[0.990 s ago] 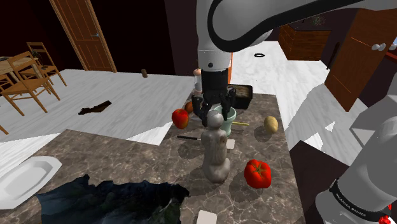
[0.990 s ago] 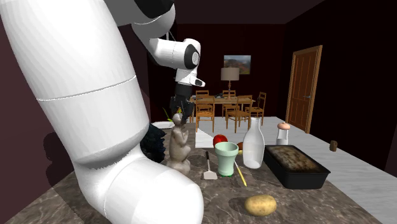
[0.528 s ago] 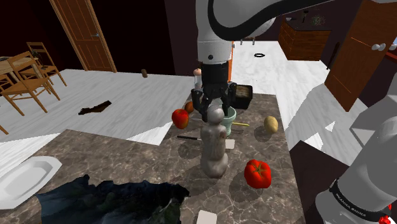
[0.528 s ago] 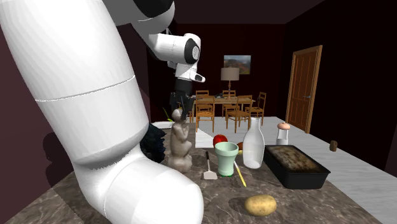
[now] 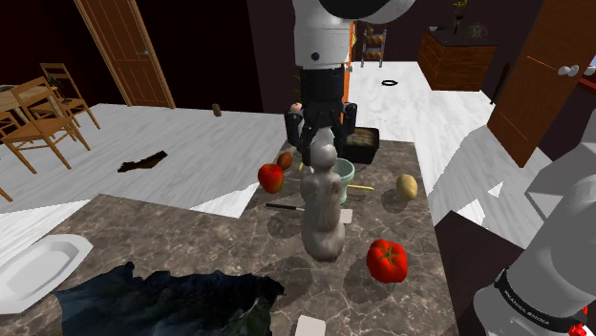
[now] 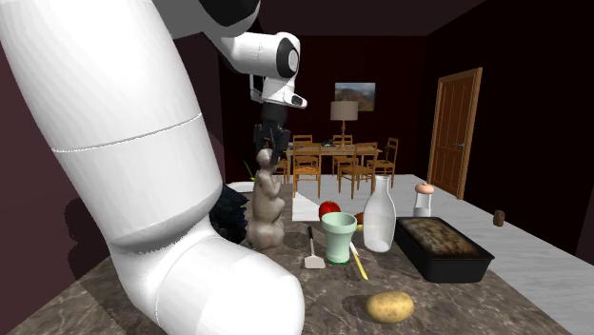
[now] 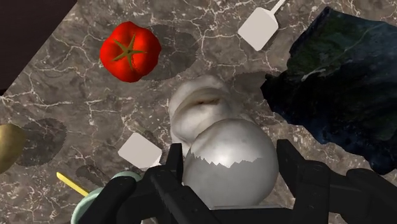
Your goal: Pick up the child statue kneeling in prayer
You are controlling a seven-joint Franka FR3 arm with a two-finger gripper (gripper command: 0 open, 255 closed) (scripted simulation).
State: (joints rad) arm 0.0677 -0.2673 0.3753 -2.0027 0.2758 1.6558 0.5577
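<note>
Claw [image 7: 230, 159] grips the grey kneeling statue [image 5: 323, 215] by its head; grasp done, clearance above the counter [image 5: 191, 229] confirmed, lift judged under way.

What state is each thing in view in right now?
hand, shut on the statue's head
statue, upright, clasped at the head
green cup, upright on the table
bottle, upright on the table
tomato, stem up, apart from the hand
door, shut
</note>
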